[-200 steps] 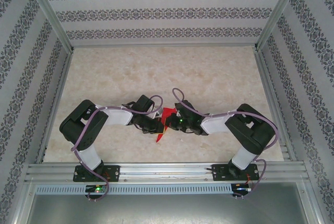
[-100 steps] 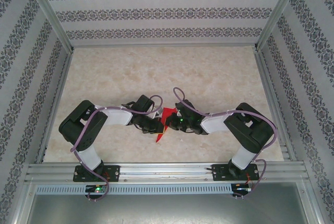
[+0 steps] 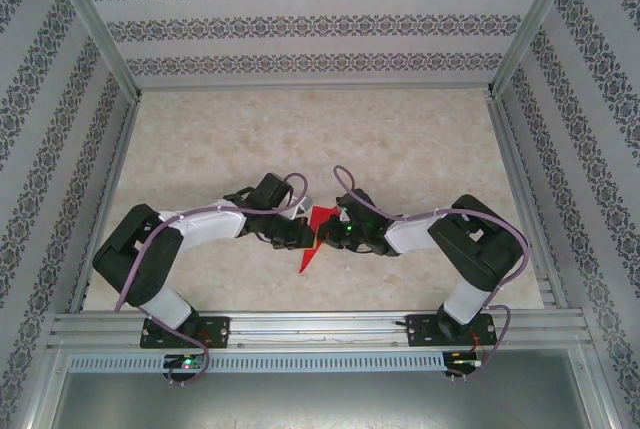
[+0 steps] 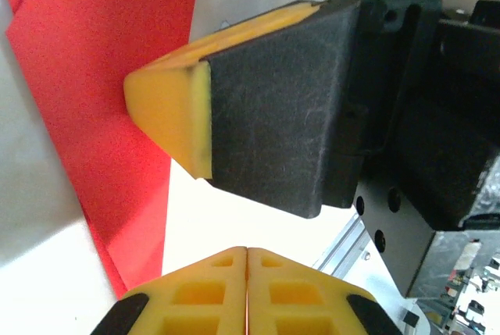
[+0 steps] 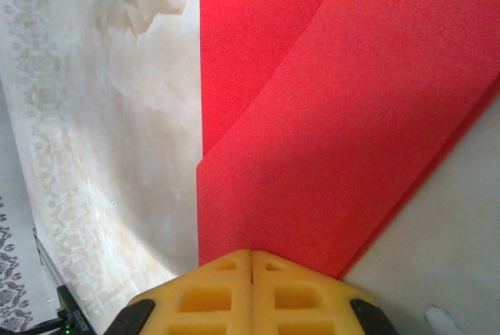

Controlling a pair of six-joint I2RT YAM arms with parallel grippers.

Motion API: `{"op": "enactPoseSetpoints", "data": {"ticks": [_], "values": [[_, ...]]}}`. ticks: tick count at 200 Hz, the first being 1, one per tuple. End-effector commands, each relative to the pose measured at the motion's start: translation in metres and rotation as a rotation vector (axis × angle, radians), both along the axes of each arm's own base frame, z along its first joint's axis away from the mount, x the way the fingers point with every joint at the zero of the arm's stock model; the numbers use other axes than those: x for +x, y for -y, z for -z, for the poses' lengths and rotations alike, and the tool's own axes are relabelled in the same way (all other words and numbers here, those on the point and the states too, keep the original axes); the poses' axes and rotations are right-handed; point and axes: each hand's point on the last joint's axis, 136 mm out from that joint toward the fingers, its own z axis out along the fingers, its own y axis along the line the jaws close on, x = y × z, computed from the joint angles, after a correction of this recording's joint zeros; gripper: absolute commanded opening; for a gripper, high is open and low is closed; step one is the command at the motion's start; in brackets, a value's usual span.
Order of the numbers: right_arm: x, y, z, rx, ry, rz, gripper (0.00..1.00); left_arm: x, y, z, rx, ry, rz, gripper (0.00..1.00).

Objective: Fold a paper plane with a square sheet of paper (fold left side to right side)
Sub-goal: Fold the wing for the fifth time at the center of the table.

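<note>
Patterned walls (image 3: 300, 24) box in a pale marbled counter (image 3: 420, 149), and near its middle, between the two arms, lies the sheet of paper (image 5: 336, 132), already creased into a narrow red shape with its point toward the near edge. The right gripper (image 5: 251, 272) is closed, its yellow tips set against the overlapping red layers; whether it nips one of them or merely presses down cannot be told. The left gripper (image 4: 247, 280) is also closed and holds nothing, sitting just beside the paper's left edge and close to the other arm's fingers. This looks like a creasing step: one side pins while the other sharpens the fold. To do it well, the right tips should likely press straight down so the thin sheet cannot skid on the smooth stone, while the left runs its closed tips along the fold line, from the pinned spot outward. With both sets of fingers so close, a collision seems the main risk, so short, slow strokes suit best.
</note>
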Motion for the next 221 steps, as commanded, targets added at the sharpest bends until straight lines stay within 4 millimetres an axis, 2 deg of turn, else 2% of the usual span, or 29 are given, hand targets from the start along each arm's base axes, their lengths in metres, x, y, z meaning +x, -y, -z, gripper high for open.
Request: {"op": "enactPoseSetpoints", "data": {"ticks": [1, 116, 221], "values": [[-0.025, 0.043, 0.064, -0.249, -0.119, 0.016, 0.0, -0.019, -0.002, 0.006, 0.0, -0.08, 0.023, 0.07], [-0.026, 0.046, 0.066, -0.274, -0.126, 0.013, 0.0, -0.035, -0.009, 0.035, 0.03, -0.158, 0.04, 0.07], [-0.028, 0.05, 0.07, -0.296, -0.133, 0.011, 0.0, -0.042, -0.014, 0.043, 0.055, -0.173, 0.044, 0.07]]}}
